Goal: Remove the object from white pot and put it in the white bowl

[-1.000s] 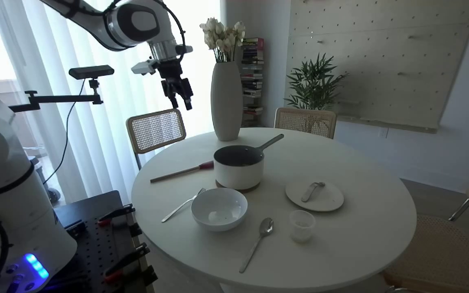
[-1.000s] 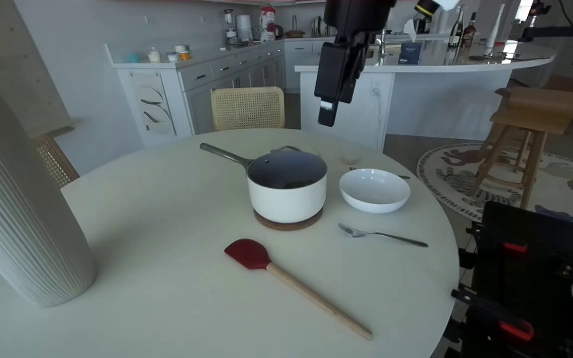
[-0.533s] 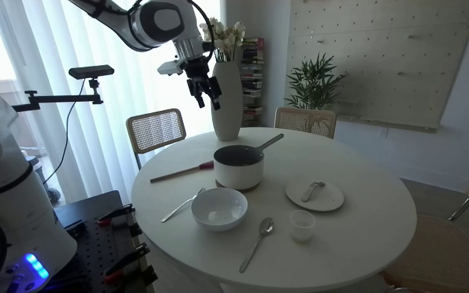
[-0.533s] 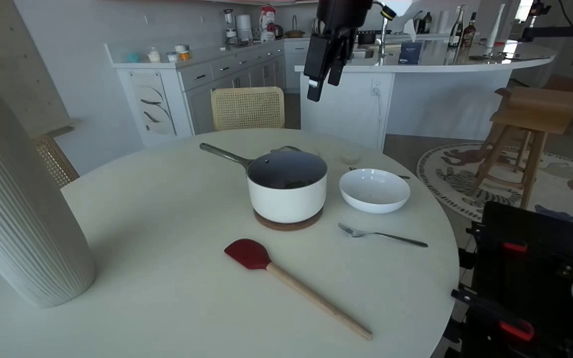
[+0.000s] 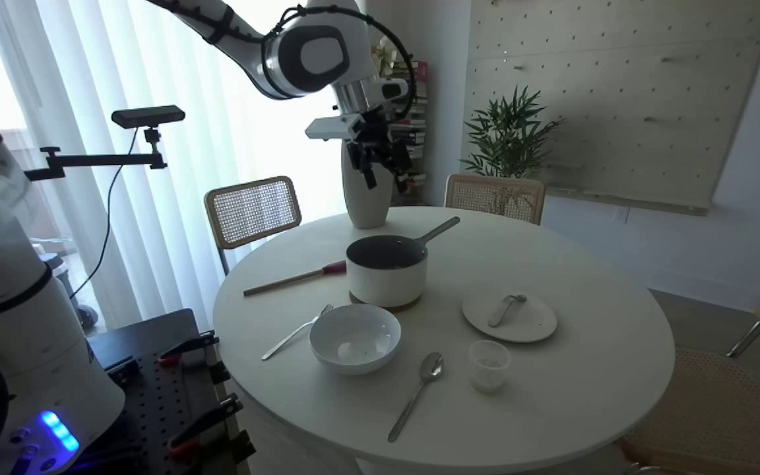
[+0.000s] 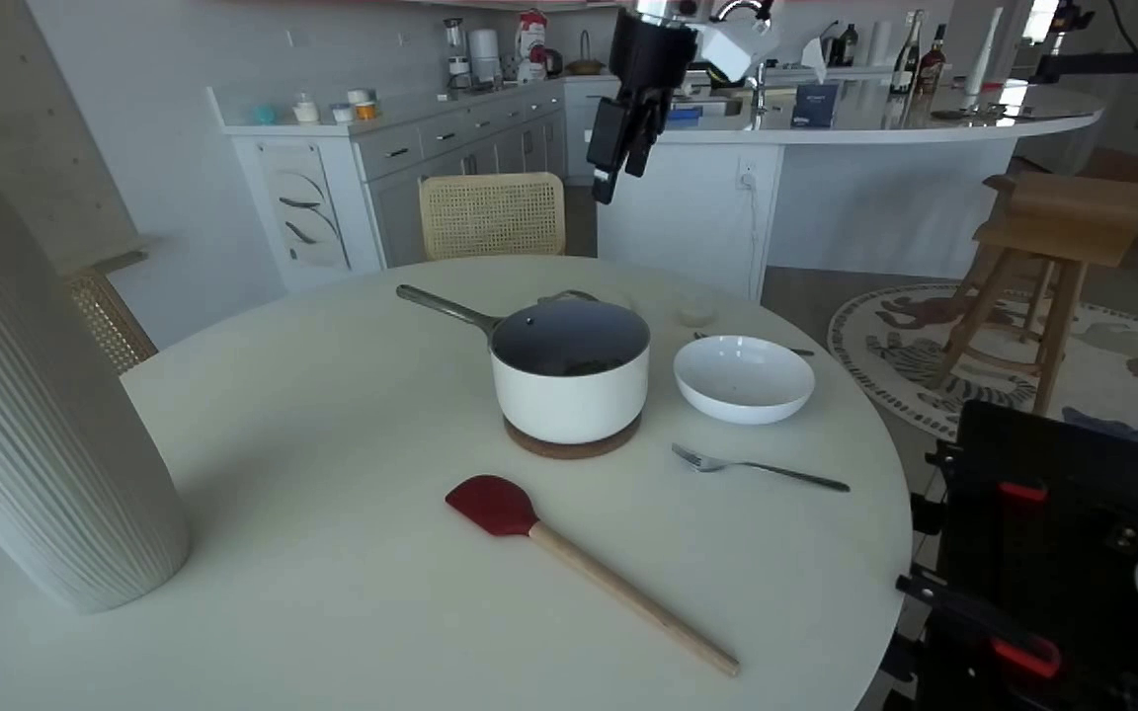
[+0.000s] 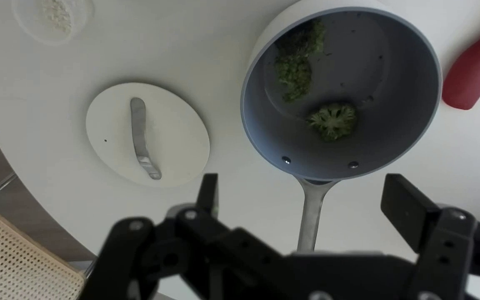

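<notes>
The white pot (image 5: pixel 386 284) stands on a round brown trivet in both exterior views (image 6: pixel 569 403). In the wrist view its grey inside (image 7: pixel 394 137) holds green broccoli lumps. One pale-cut lump (image 7: pixel 333 121) lies nearer the handle, and darker green lumps (image 7: pixel 294 77) lie by the far wall. In an exterior view only a dark trace of a lump (image 6: pixel 584 367) shows. The white bowl (image 5: pixel 353 359) stands beside the pot, also in an exterior view (image 6: pixel 744 405); it is outside the wrist view. My gripper (image 5: pixel 386 183) is open and empty, high above the table (image 6: pixel 619 183), its fingers astride the pot handle in the wrist view (image 7: pixel 301 185).
A white lid (image 7: pixel 177 133) with a metal handle lies beside the pot. A clear cup (image 5: pixel 489 366), a spoon (image 5: pixel 416 396), a fork (image 5: pixel 297 332) and a red spatula (image 6: pixel 495 504) lie around. A tall white vase (image 6: pixel 65 395) stands behind the pot.
My arm has swung sideways, bringing the gripper from over the table's far left edge toward the vase and pot handle. The gripper stays open; the pot and bowl have not moved.
</notes>
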Available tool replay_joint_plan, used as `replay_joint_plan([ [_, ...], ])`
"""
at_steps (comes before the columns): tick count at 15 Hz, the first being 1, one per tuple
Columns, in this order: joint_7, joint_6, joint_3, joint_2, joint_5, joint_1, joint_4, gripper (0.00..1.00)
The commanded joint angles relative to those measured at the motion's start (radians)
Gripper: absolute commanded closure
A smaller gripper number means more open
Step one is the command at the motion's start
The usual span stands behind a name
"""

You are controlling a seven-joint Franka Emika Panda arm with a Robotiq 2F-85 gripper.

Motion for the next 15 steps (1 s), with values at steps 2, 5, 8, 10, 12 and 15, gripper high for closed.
replay_joint_plan([
  [2, -0.019, 0.002, 0.015, 0.137, 0.044, 0.001, 0.129, 0.00],
  [5, -0.044, -0.018, 0.039, 0.207, 0.127, -0.001, 0.182, 0.00],
  [8, -0.057, -0.039, 0.063, 0.259, 0.196, -0.007, 0.218, 0.00],
  [10, -0.050, -0.041, 0.070, 0.283, 0.203, -0.007, 0.230, 0.00],
  [12, -0.046, -0.046, 0.074, 0.297, 0.202, -0.009, 0.234, 0.00],
  [15, -0.039, -0.056, 0.073, 0.309, 0.190, -0.007, 0.237, 0.00],
])
